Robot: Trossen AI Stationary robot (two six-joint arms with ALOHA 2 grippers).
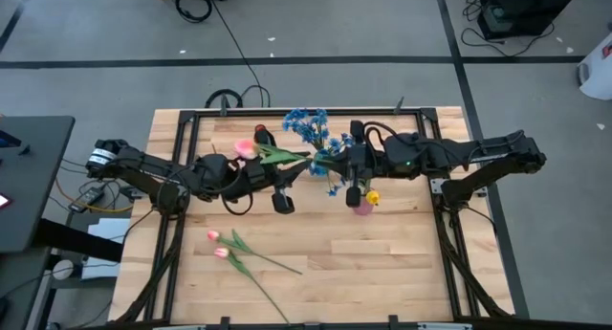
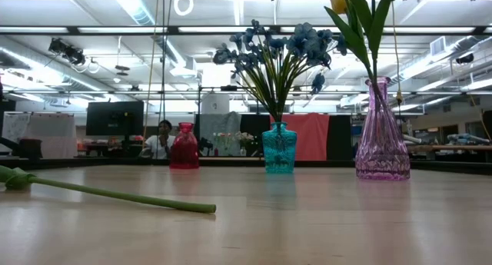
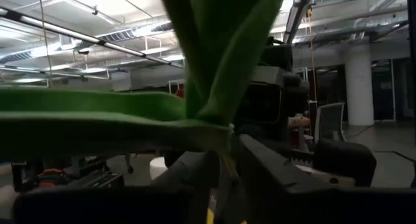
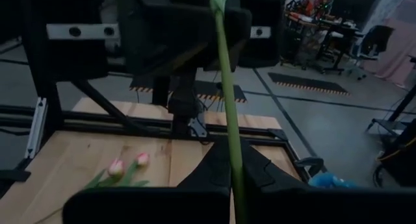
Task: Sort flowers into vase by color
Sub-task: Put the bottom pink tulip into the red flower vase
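Note:
My right gripper [image 4: 231,169] [image 1: 350,182] is shut on the level green stem [image 4: 225,87] of a pink tulip near the blue flowers. A yellow blossom [image 1: 372,198] [image 2: 337,0] shows beside it. My left gripper [image 3: 227,160] [image 1: 285,175] is closing on the same pink tulip [image 1: 246,150] with broad leaves [image 3: 195,68]. It is held high, near the red vase [image 2: 184,146] [image 1: 260,134]. Blue sprays [image 2: 277,50] stand in the teal vase [image 2: 278,148]. Two pink tulips [image 1: 220,246] lie flat on the near-left boards. My left gripper has the pink tulip's stem [image 3: 228,167] between its two fingers, right below where the leaves branch off. The tulip is lifted clear of the table, and its blossom lies back over the arm. My right gripper pinches the pink tulip's stem [image 4: 233,156] between its two fingers. They come in level from the table's right, in line with the stem. The stem lies about level in the air between the two grippers.
The three vases stand in a row across the far half of the table. A stem [image 2: 115,194] of the lying tulips stretches over the near boards. A black frame [image 1: 191,120] rims the table. A person [image 2: 161,138] sits in the room beyond.

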